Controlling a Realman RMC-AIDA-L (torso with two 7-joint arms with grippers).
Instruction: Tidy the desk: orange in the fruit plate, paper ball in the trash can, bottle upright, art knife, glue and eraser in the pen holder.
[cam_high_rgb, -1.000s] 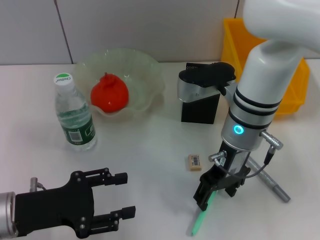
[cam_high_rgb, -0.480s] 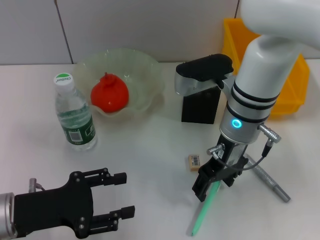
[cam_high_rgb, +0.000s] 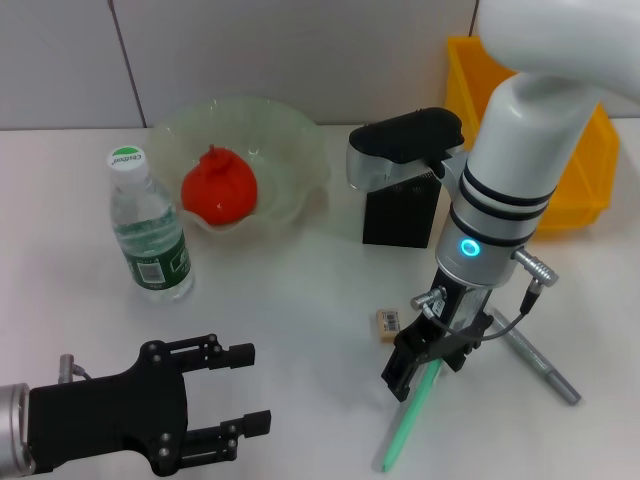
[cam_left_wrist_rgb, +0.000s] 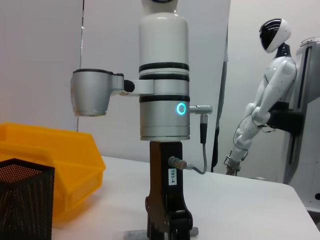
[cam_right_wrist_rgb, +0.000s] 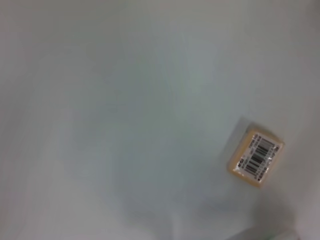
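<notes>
My right gripper (cam_high_rgb: 425, 372) is open over the upper end of a green art knife (cam_high_rgb: 405, 430), which lies on the table. A small eraser (cam_high_rgb: 389, 323) lies just left of the gripper and also shows in the right wrist view (cam_right_wrist_rgb: 255, 157). A grey glue stick (cam_high_rgb: 542, 362) lies to the right. The black mesh pen holder (cam_high_rgb: 400, 215) stands behind the right arm. The orange (cam_high_rgb: 220, 187) sits in the glass fruit plate (cam_high_rgb: 290, 140). The bottle (cam_high_rgb: 150, 225) stands upright. My left gripper (cam_high_rgb: 250, 395) is open at the front left. No paper ball is in view.
A yellow bin (cam_high_rgb: 585, 170) stands at the back right and shows in the left wrist view (cam_left_wrist_rgb: 55, 155) beside the pen holder (cam_left_wrist_rgb: 25, 200). The right arm (cam_left_wrist_rgb: 165, 100) stands upright there. A white humanoid robot (cam_left_wrist_rgb: 260, 105) stands beyond the table.
My right gripper has shifted slightly left over the upper end of the green art knife. The knife's lower tip has stayed in place. The left arm has not moved.
</notes>
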